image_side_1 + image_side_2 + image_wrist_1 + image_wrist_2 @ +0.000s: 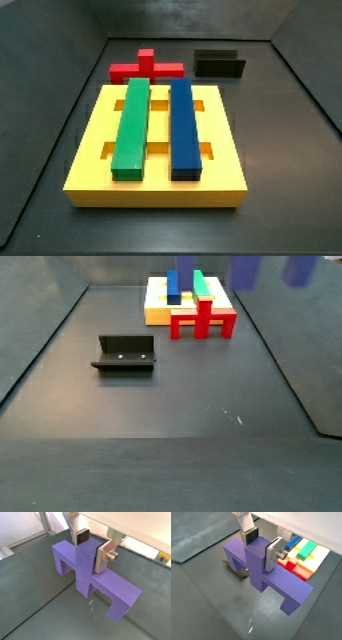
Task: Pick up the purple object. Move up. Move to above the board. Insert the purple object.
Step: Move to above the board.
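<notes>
Tool [92, 547] clamped on purple object [93, 579], aloft.

purple object mostly cut off in side view
only leg tips [246, 270] at frame edge, gripper [93, 548] above them unseen there

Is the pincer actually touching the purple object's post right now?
Touching: in both wrist views the pincer fingers clamp the purple object's central post.
</notes>
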